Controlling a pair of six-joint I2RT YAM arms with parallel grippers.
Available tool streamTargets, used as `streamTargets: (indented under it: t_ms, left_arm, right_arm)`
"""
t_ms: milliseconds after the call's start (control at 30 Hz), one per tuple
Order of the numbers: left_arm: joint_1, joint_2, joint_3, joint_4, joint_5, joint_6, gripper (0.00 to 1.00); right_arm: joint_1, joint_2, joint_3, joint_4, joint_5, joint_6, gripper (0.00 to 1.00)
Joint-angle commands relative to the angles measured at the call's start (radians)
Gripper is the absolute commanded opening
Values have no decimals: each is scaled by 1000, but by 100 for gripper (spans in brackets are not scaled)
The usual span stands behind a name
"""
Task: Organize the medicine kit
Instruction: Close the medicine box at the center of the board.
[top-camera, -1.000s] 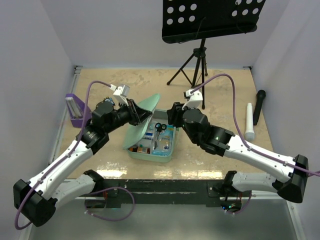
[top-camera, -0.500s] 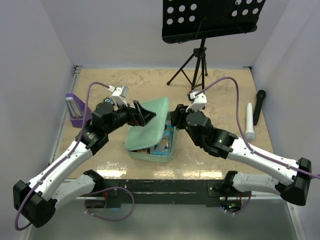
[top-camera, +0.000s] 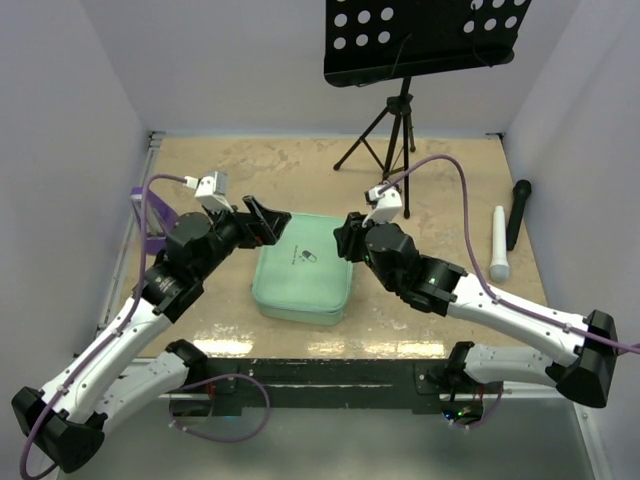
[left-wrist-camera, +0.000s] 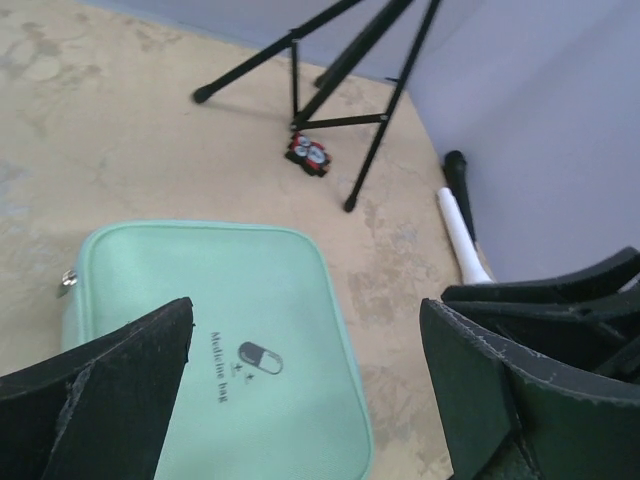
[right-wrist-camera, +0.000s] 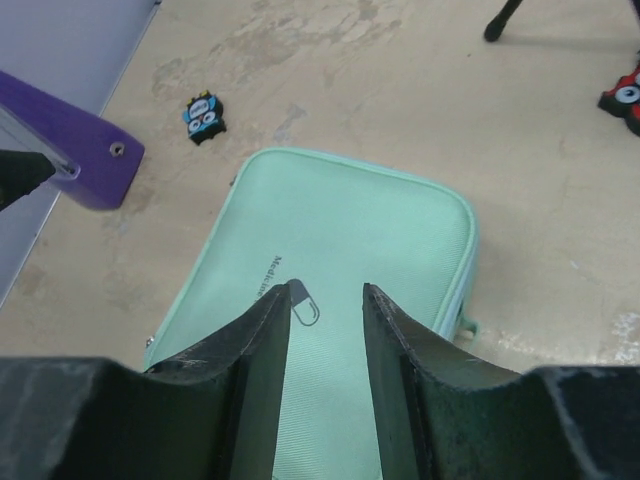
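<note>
Left tool (top-camera: 268, 222) jaws wide apart, right tool (right-wrist-camera: 326, 292) half apart, both empty over shut medicine kit (top-camera: 300, 290); best press lid (right-wrist-camera: 340, 225) flat, evenly, near corners.

The medicine kit (top-camera: 303, 277) lies flat at mid-table (top-camera: 450, 180), toward the front edge. The left gripper (left-wrist-camera: 305, 320) hangs over its left rear corner, and the right gripper (right-wrist-camera: 327, 292) over its right rear corner. A small stand (right-wrist-camera: 90, 160) sits left of the kit by the wall, with a small figure (right-wrist-camera: 204, 117) just beside it. A tripod (top-camera: 390, 140) stands behind the kit, with a second figure (left-wrist-camera: 309, 155) among its feet. A microphone (top-camera: 498, 243) lies well to the right, and a second microphone (top-camera: 519, 212) lies beside it, nearer the wall.
</note>
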Motion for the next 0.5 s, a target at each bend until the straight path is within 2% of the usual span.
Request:
streamTargets:
  t_ms: [0, 167, 233, 300, 467]
  left_arm:
    - [6, 0, -56, -143, -234, -73, 100]
    - [16, -43, -165, -111, -220, -95, 100]
    - [20, -58, -194, -80, -199, -86, 97]
    - [23, -69, -214, -54, -171, -72, 96]
    - [34, -109, -281, -17, -181, -84, 95]
  right_arm:
    - [-14, 76, -25, 102, -174, -16, 38]
    - [-42, 129, -72, 180, -295, -13, 37]
    - [-48, 154, -86, 193, -326, -13, 34]
    - [-51, 172, -104, 203, -344, -12, 30]
    - [-77, 206, -141, 210, -360, 10, 29]
